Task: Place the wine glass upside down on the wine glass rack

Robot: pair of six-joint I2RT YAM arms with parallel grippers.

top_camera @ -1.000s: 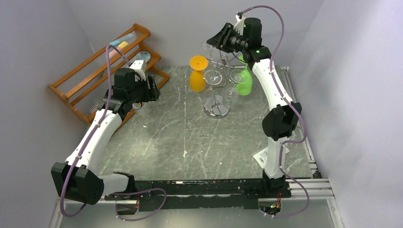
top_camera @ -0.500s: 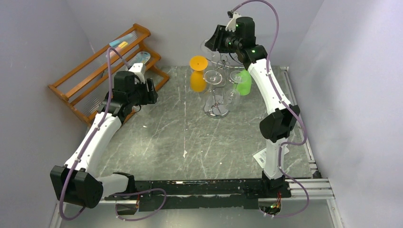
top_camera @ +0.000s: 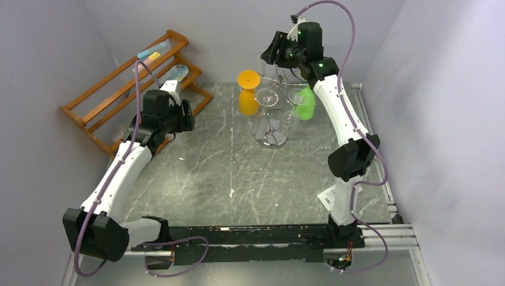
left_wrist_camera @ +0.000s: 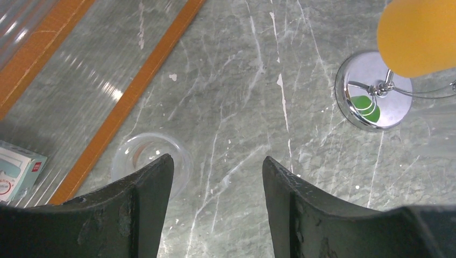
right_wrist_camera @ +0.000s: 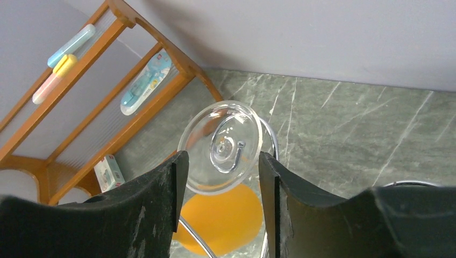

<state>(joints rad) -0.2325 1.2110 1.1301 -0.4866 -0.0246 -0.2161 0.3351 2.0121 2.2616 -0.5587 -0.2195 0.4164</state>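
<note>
The wine glass rack is a silver wire stand on a round chrome base at the back of the table. An orange glass, a green glass and clear glasses hang on it upside down. My right gripper is open above the rack's back left arm. In the right wrist view the round foot of a clear wine glass lies just beyond the open fingertips, on a wire arm, with the orange glass below. My left gripper is open and empty, over another clear glass standing on the table.
The orange-brown wooden shelf stands at the back left and holds toothbrushes and a small box. A paper tag lies near the right arm's base. Grey walls close in on three sides.
My right gripper has turned slightly at the top of the rack. My left gripper has drawn back a little toward the wooden shelf.
</note>
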